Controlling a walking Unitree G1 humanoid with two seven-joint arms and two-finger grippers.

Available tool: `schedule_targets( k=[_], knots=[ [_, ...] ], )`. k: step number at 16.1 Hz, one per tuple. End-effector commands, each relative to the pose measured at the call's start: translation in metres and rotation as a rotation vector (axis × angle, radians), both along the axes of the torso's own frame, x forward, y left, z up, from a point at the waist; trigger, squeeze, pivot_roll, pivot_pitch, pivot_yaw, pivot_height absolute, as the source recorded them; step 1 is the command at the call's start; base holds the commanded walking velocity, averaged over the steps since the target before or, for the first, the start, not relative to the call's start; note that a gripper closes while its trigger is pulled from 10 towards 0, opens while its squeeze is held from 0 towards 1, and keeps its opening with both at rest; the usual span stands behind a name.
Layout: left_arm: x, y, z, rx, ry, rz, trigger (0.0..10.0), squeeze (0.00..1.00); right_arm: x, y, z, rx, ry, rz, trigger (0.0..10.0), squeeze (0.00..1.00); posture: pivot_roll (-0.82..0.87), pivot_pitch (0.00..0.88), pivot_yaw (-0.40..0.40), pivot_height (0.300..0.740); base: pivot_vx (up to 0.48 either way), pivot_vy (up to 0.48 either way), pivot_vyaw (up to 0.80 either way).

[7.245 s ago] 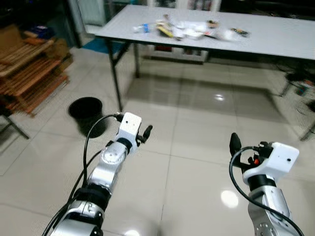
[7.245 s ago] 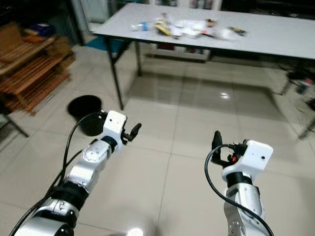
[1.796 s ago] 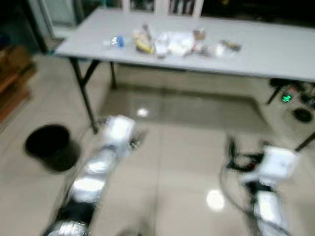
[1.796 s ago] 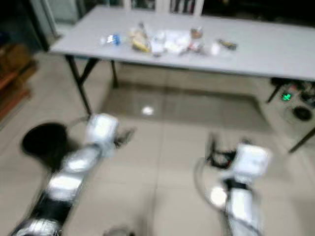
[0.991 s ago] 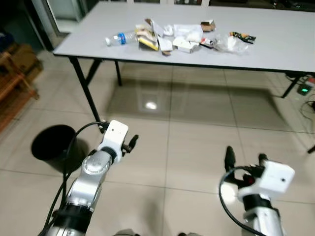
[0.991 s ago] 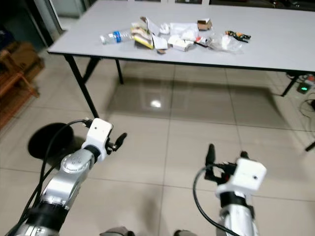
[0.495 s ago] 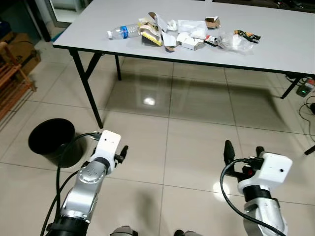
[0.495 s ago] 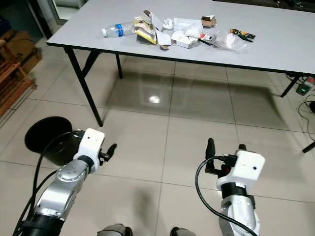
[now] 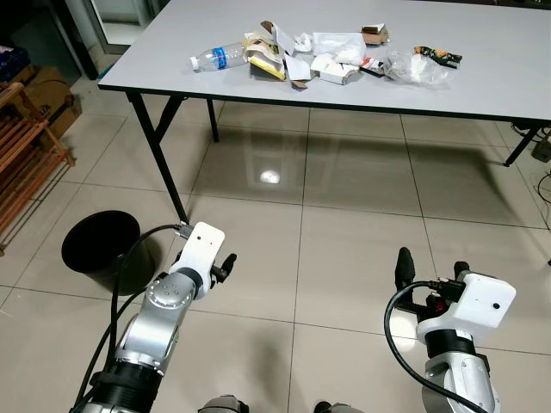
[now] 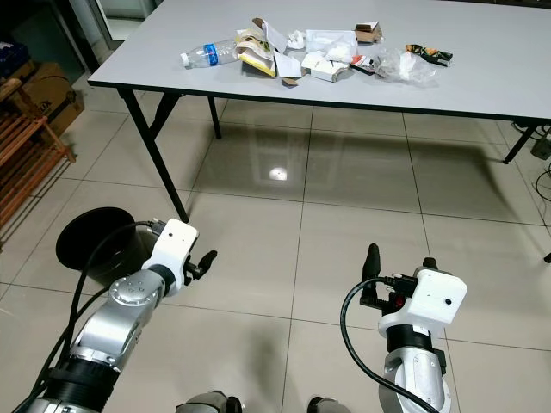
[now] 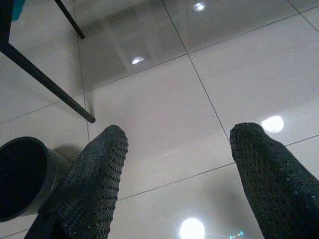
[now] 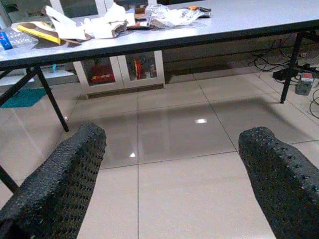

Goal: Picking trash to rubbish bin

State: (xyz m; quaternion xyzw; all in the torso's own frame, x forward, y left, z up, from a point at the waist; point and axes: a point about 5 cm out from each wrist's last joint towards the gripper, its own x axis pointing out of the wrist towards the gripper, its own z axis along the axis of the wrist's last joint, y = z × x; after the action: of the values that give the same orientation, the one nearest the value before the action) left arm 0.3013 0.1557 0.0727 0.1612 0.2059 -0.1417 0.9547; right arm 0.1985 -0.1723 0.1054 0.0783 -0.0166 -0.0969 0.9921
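Beyond the black rubbish bin [image 9: 101, 247], across a stretch of tiled floor [image 9: 362, 189], stands the grey desk [image 9: 482, 86] that carries the trash. Compared with a second ago the desk sits slightly lower and larger in the head views, and half a second ago the bin lay a little further left; the whole scene has shifted, so this is the camera moving as the robot closes in, not the things themselves. The pile has not been touched: a plastic bottle [image 9: 218, 57] lies at the end of the heap nearest the bin, then a yellow wrapper [image 9: 267, 65] with torn card, white paper scraps [image 9: 331, 53] in the middle, and a clear crumpled bag [image 9: 417, 66] at the end farthest from the bin.

Both arms are raised ahead of the body, well short of the desk. The left end effector [image 11: 174, 164], near the bin, has its fingers spread apart and carries nothing. The right end effector [image 12: 172, 164], well away from the bin, is likewise released and empty.

My reading: this is the approach stage, with no piece yet picked and the whole pile left to clear.
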Motion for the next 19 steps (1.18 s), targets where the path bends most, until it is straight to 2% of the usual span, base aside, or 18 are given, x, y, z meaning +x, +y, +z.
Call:
schedule_targets(
  k=[1, 6, 7, 11, 14, 17, 19],
  knots=[
    [0.0, -0.001, 0.0, 0.008, 0.005, -0.011, 10.0, 0.0, -0.001, 0.0, 0.0, 0.003, 0.001, -0.005, 10.0, 0.0, 0.2, 0.115, 0.034, 0.74, 0.0, 0.0, 0.0],
    [-0.002, -0.001, -0.005, 0.008, 0.016, -0.007, 10.0, 0.0, 0.002, -0.001, 0.006, -0.025, -0.015, 0.011, 10.0, 0.0, 0.2, 0.111, 0.003, 0.74, 0.0, 0.0, 0.0],
    [0.0, 0.002, -0.003, -0.009, 0.003, 0.029, 10.0, 0.0, 0.01, 0.002, 0.008, -0.029, -0.026, 0.047, 10.0, 0.0, 0.23, 0.099, -0.018, 0.74, 0.0, 0.0, 0.0],
    [-0.001, 0.012, 0.0, -0.019, -0.008, 0.096, 10.0, 0.0, 0.018, 0.006, 0.011, -0.025, -0.038, 0.1, 10.0, 0.0, 0.25, 0.102, -0.039, 0.74, 0.0, 0.0, 0.0],
    [-0.015, 0.019, -0.003, -0.007, 0.007, 0.12, 10.0, 0.0, 0.018, -0.002, 0.006, -0.035, -0.011, 0.13, 10.0, 0.0, 0.3, 0.126, -0.076, 0.74, 0.0, 0.0, 0.0],
    [-0.021, 0.025, -0.003, 0.005, 0.011, 0.139, 10.0, 0.0, 0.022, 0.0, 0.005, -0.038, -0.011, 0.156, 10.0, 0.0, 0.31, 0.122, -0.066, 0.74, 0.0, 0.0, 0.0],
    [-0.018, 0.021, -0.003, 0.007, 0.014, 0.114, 10.0, 0.0, 0.021, -0.003, 0.004, -0.03, -0.016, 0.133, 10.0, 0.0, 0.3, 0.11, -0.045, 0.74, 0.0, 0.0, 0.0]
  ],
)
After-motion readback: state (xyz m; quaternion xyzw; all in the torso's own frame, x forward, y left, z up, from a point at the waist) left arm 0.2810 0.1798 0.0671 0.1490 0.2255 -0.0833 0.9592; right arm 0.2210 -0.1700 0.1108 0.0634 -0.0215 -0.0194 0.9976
